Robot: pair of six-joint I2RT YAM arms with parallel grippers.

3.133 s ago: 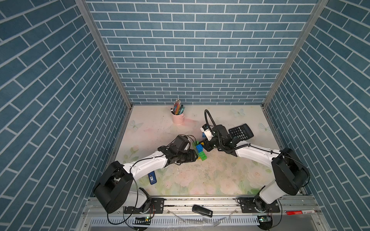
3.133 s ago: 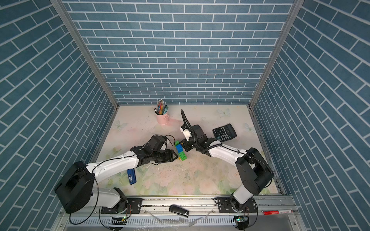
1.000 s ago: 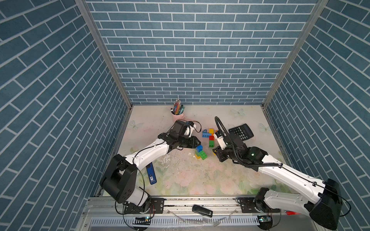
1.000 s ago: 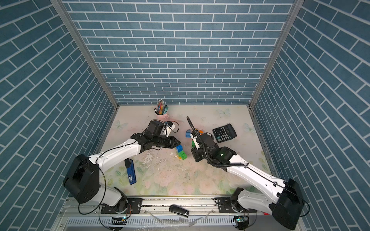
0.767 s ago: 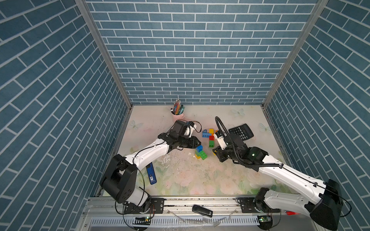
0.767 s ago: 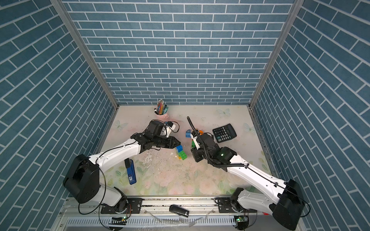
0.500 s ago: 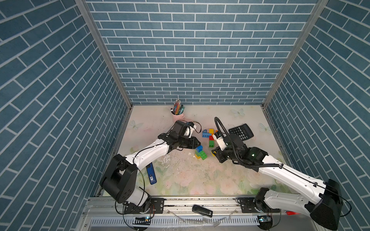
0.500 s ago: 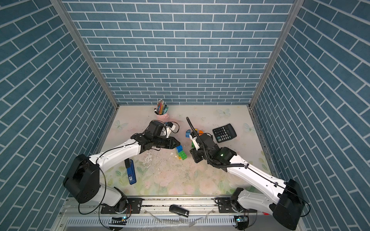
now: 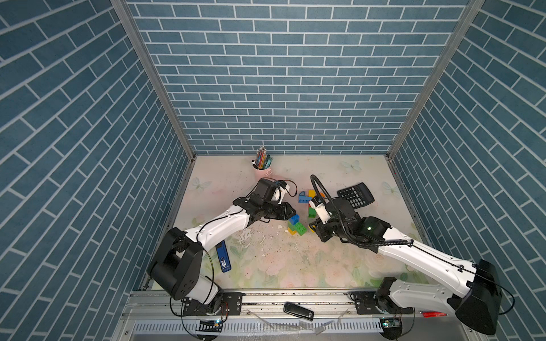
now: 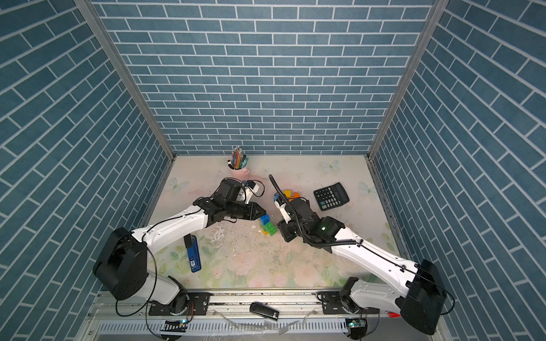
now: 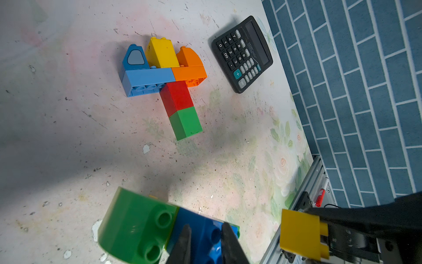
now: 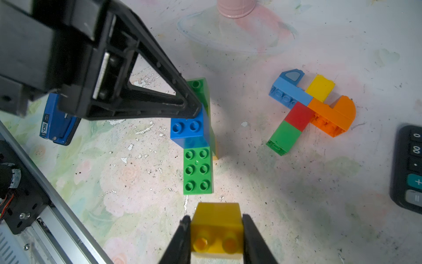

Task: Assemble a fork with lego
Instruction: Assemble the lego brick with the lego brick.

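Pale flower-printed counter (image 9: 295,265) carries everything, scuffed and speckled beneath both hands. A black plastic calculator (image 11: 244,54) lies flat beyond the right hand (image 12: 214,222), well apart from it. Between that calculator and the left hand (image 10: 262,211) lies a flat fork-shaped cluster of sky-blue, yellow, orange, red and green plastic bricks (image 12: 299,115), touched by neither hand. Straight ahead of the right hand's tips is a stack: a green oblong studded brick (image 12: 197,170) with a blue square brick (image 12: 187,128) on its far end. The left hand is pinched closed, its tips on that blue brick's top; whether it truly grips, I cannot tell. The right hand is clenched on a small yellow brick (image 12: 217,212), just short of the green one.
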